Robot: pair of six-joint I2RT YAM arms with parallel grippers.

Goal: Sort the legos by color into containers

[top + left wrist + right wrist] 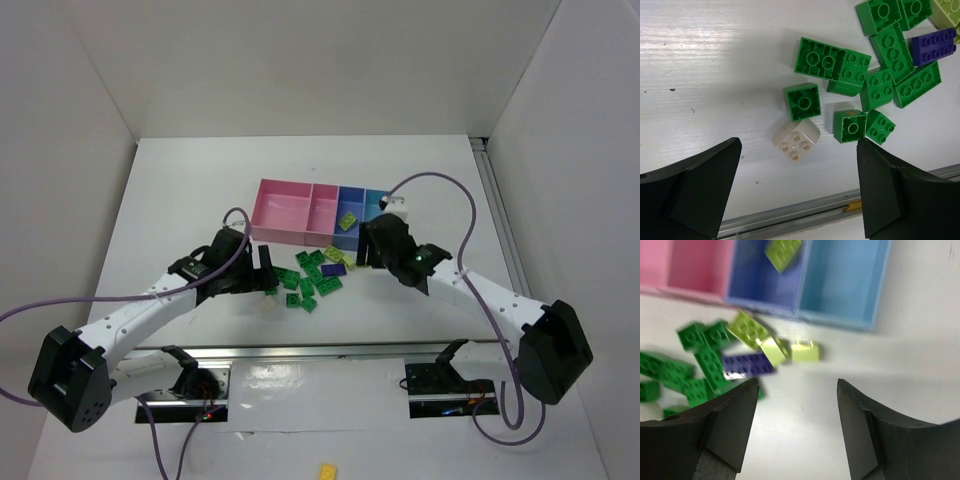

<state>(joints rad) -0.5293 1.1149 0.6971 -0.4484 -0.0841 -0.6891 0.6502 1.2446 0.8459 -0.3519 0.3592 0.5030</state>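
Legos [316, 276] in a loose heap on the table [180, 200], just in front of the trays [290, 236] and between the two grippers. Trays joined in a row, from left: two pink, then the blue tray [757, 280], then the light blue tray [840, 280]. Mostly green in the heap, with a purple brick [749, 364] toward its right side and a few pale yellow-green ones just beside that, close to the trays' front wall. One yellow-green brick [783, 251] lying inside the blue tray. Left gripper [797, 145] low over the heap's near-left edge, jaws spread wide, pinching nothing. Under that gap a white brick [796, 139], studs up, just beside a green one. Right gripper [797, 390] above bare table at the heap's right, before the light blue tray, jaws apart, nothing held. Well apart from all this, a yellow brick [327, 470] at the near edge behind the arm bases.
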